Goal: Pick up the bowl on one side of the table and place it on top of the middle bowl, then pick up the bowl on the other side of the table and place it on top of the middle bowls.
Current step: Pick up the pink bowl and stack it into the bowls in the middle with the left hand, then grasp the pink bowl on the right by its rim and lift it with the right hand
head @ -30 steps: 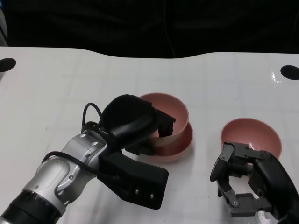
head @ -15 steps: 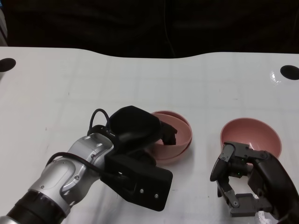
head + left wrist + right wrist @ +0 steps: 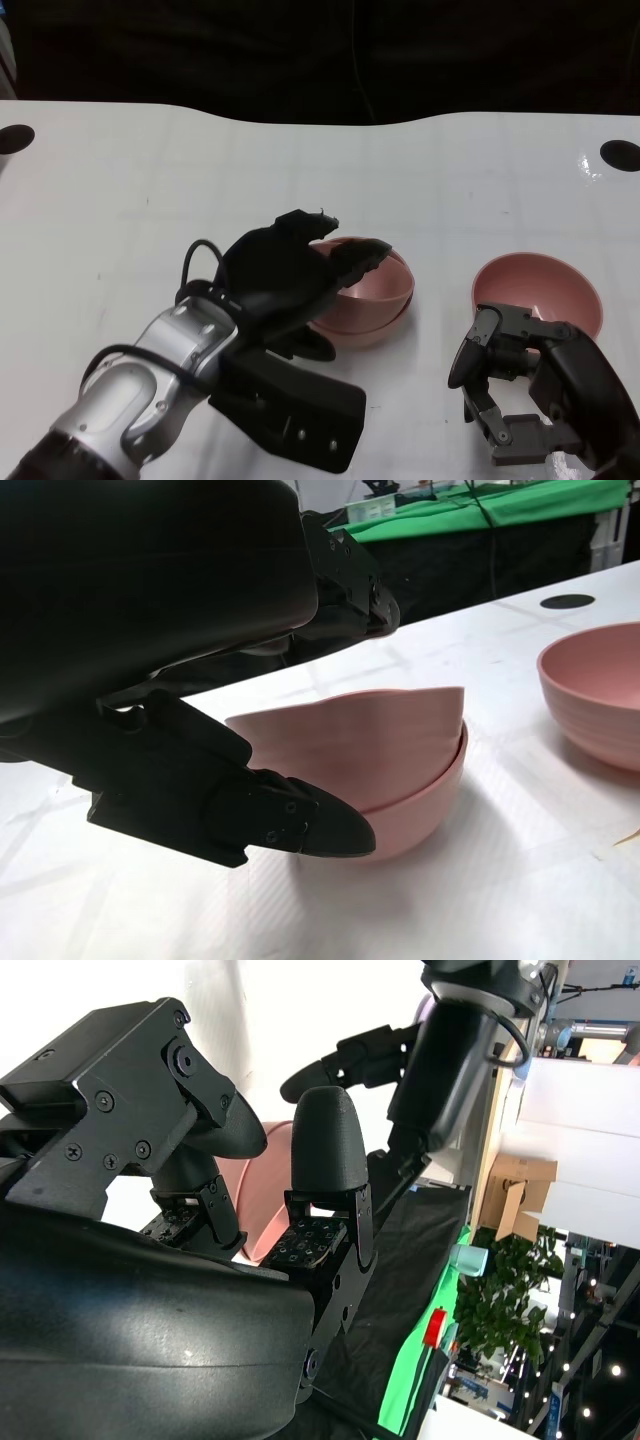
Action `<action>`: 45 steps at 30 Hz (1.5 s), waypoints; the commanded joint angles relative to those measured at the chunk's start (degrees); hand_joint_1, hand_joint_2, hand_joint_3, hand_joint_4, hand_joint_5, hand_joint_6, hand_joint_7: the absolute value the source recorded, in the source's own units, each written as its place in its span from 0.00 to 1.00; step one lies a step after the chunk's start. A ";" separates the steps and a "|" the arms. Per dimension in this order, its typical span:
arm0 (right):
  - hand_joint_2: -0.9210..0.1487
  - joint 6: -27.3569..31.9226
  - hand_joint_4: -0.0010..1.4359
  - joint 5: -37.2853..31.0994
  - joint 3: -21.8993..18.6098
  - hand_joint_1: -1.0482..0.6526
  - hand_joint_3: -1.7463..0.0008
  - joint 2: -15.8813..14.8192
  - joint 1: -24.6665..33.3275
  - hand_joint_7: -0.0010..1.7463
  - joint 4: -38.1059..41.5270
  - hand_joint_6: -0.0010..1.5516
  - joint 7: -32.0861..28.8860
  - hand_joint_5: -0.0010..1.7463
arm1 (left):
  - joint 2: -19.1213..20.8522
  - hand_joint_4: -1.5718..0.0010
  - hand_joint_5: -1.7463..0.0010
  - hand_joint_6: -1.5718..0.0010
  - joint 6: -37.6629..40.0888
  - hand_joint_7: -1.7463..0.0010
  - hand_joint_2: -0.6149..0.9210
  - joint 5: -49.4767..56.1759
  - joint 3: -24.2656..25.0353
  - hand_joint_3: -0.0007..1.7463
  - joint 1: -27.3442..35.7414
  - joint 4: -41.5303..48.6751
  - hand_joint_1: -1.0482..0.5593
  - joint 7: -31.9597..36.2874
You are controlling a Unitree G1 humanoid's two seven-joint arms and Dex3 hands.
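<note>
So the left hand [image 3: 290, 275] is hanging right over the stack [image 3: 365, 300] in the middle of the table [image 3: 150, 180], fingers [image 3: 355, 258] spread apart and reaching across the near rim; nothing is sitting in its grip, and the wrist view is showing one fingertip [image 3: 320, 825] down by the stack's side; can't tell if it's touching or just beside it. The top bowl [image 3: 350, 750] is sitting nested in the bottom bowl [image 3: 420, 820], a bit tilted. The right bowl [image 3: 540, 290] is sitting on its own, apart from the stack; the right hand [image 3: 510, 375] is waiting just in front of it, fingers loosely curled and apart, gripping nothing; its topmost fingers are looking very near the rim.
</note>
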 commanded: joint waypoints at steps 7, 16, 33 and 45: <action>0.51 0.64 0.54 0.65 -0.22 0.66 0.20 -0.22 0.47 0.82 -1.26 0.49 -0.23 0.97 | 1.08 0.99 0.98 0.96 1.13 1.00 1.00 -0.29 0.92 0.18 4.99 0.34 0.19 4.99; 0.53 1.32 0.54 0.56 -0.21 0.65 0.19 -0.37 0.43 0.82 -1.46 0.49 -0.21 0.97 | 1.45 0.98 0.98 0.97 0.81 0.99 1.00 -4.54 1.58 0.31 7.52 2.86 0.13 2.75; 0.51 1.59 0.54 0.26 -0.36 0.66 0.20 -0.17 0.21 0.81 -1.09 0.49 -0.43 0.97 | 3.95 1.00 1.00 0.97 -3.89 1.00 1.00 -7.41 5.65 0.34 11.41 -3.27 0.16 9.22; 0.50 -1.32 0.54 -0.85 -0.77 0.65 0.23 -0.31 -0.47 0.80 0.45 0.48 -1.38 0.95 | 4.55 0.96 0.64 0.82 -18.39 0.92 1.00 -15.66 16.83 0.20 22.93 -8.92 0.32 24.49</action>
